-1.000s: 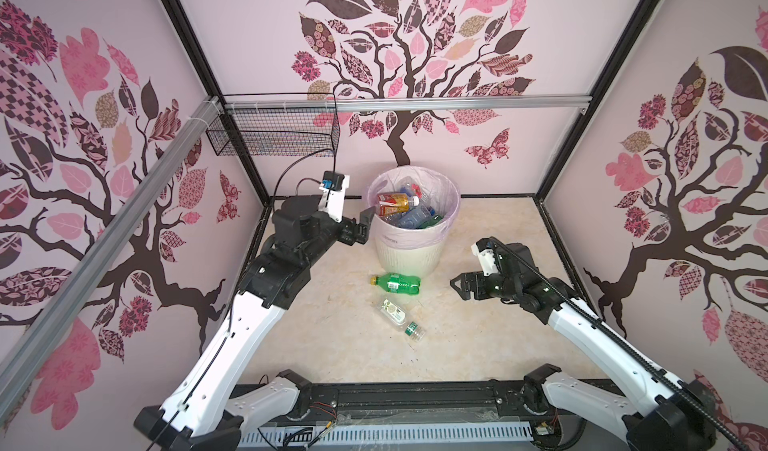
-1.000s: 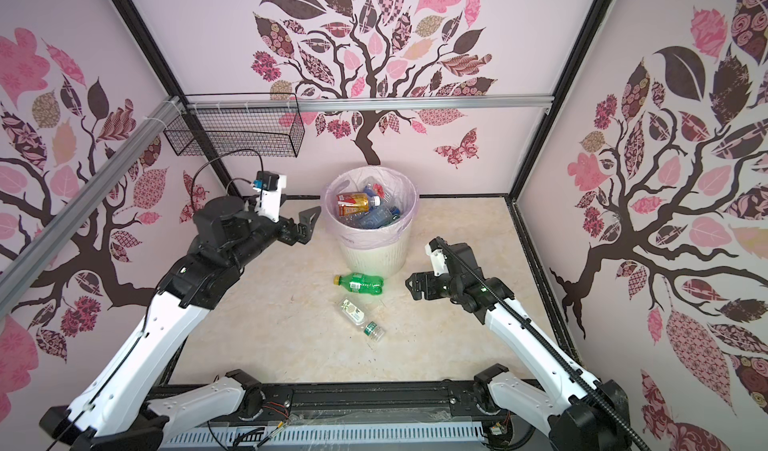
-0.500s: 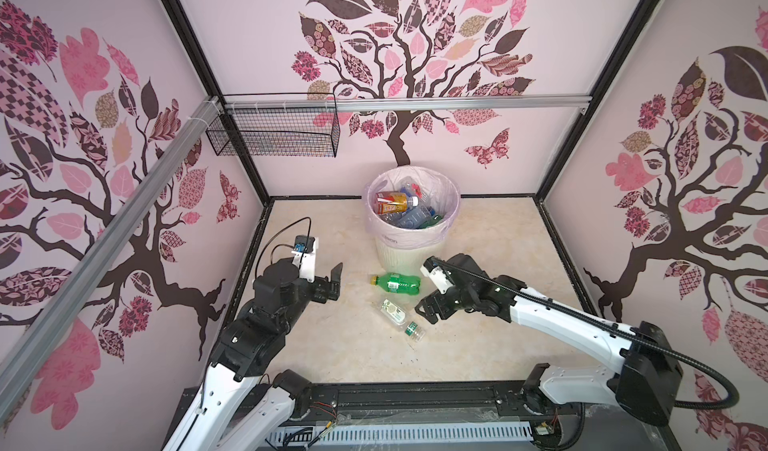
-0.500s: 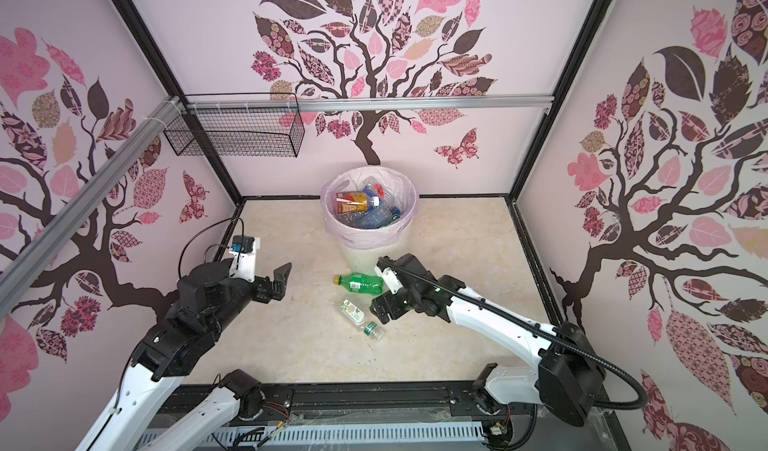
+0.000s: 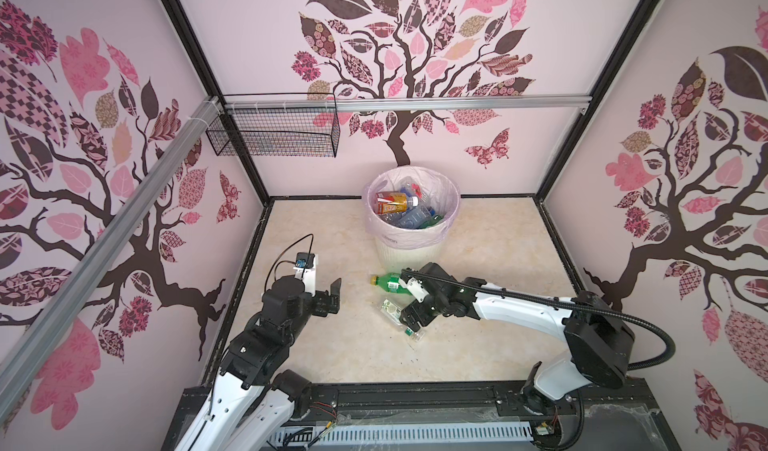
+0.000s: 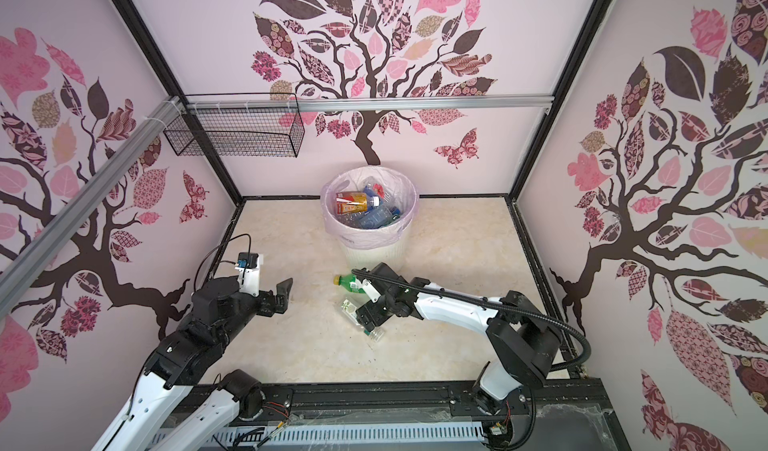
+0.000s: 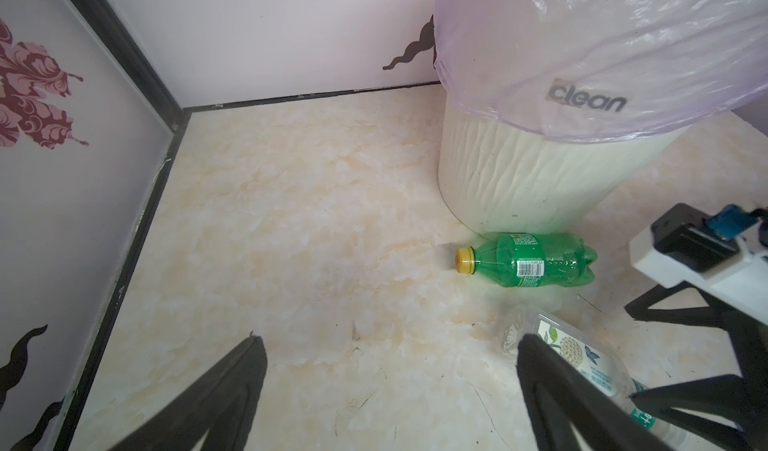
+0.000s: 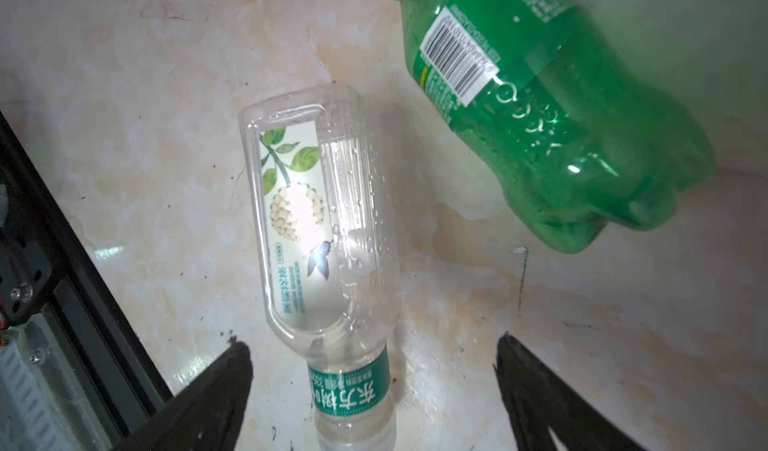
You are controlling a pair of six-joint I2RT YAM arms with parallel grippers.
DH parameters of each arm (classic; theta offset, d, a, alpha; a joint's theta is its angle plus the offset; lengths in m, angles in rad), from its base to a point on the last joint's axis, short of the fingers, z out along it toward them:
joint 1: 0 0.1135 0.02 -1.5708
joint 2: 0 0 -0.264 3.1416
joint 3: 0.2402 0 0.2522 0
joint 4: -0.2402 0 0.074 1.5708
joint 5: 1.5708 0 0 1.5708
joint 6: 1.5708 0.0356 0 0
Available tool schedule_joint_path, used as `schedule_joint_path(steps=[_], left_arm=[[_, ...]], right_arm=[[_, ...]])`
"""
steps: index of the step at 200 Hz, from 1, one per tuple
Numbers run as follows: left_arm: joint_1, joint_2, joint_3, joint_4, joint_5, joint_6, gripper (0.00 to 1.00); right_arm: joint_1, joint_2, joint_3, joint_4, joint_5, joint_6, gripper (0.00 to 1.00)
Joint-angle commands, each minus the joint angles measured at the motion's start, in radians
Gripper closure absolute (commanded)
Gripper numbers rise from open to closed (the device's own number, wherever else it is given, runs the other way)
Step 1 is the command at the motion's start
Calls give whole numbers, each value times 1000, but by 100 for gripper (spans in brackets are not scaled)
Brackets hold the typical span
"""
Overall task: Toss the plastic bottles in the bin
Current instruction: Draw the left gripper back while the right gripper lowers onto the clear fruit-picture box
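The cream ribbed bin [image 5: 409, 247] [image 6: 372, 253] [image 7: 519, 179], lined with a pale pink bag, stands at the back and holds several plastic bottles [image 5: 392, 204]. A green bottle with a yellow cap [image 5: 388, 283] [image 7: 528, 260] [image 8: 540, 96] lies on the floor in front of it. Nearer lies a clear bottle with a green band [image 5: 390, 307] [image 6: 348, 307] [image 8: 324, 228]. My right gripper [image 5: 410, 319] [image 8: 372, 345] is open, low over this bottle, with its neck between the fingers and untouched. My left gripper [image 5: 334, 295] [image 7: 390, 339] is open and empty, left of both bottles.
A black wire mesh basket [image 5: 274, 133] hangs on the back-left wall under an aluminium rail [image 5: 457, 104]. Patterned walls close in the floor on three sides. The black base rail [image 5: 415, 399] runs along the front edge.
My left arm has pulled back from the bin and come down low on the left. My right gripper has swung left from the right side to sit over the clear bottle.
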Motion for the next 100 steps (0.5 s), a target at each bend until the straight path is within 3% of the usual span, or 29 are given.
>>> schedule_joint_path(steps=[1,100], left_arm=[[8,-3,-23,30,3,-2,2],[55,21,-23,47,63,-7,2]], right_arm=[[22,52,64,28,-6,-16,7],[64,251,185,39,31,44,17]])
